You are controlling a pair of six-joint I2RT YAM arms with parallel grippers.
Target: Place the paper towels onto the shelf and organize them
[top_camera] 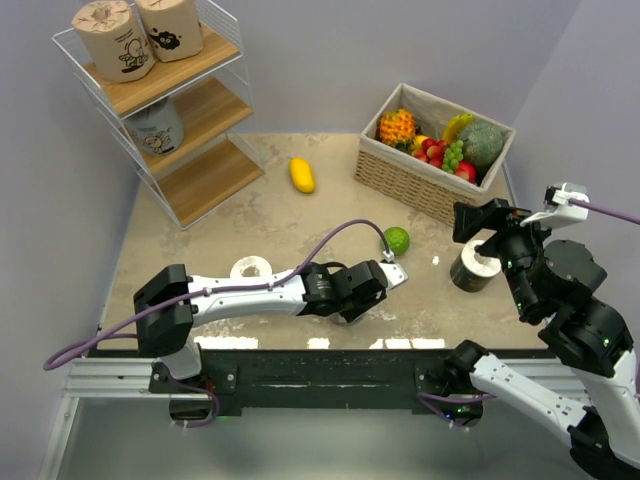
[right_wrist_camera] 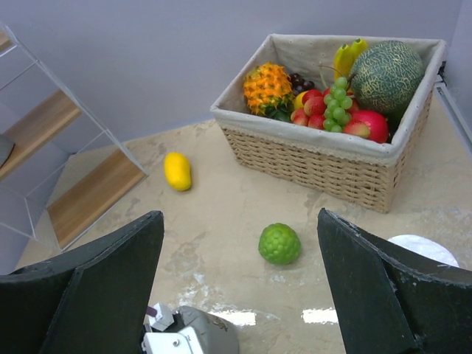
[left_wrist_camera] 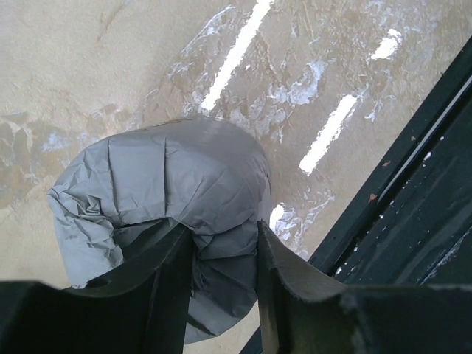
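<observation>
The white wire shelf stands at the back left. Two tan paper towels sit on its top board and a pale grey one on the middle board. My left gripper is near the table's front edge. In the left wrist view it is shut on the crumpled wrapper of a pale grey roll. A cream roll lies behind the left arm. A dark grey roll stands at the right; its white top shows past my open, empty right gripper.
A wicker fruit basket stands at the back right. A yellow mango lies near the table's back edge and a green lime beside the left arm's cable. The black front rail runs close beside the held roll.
</observation>
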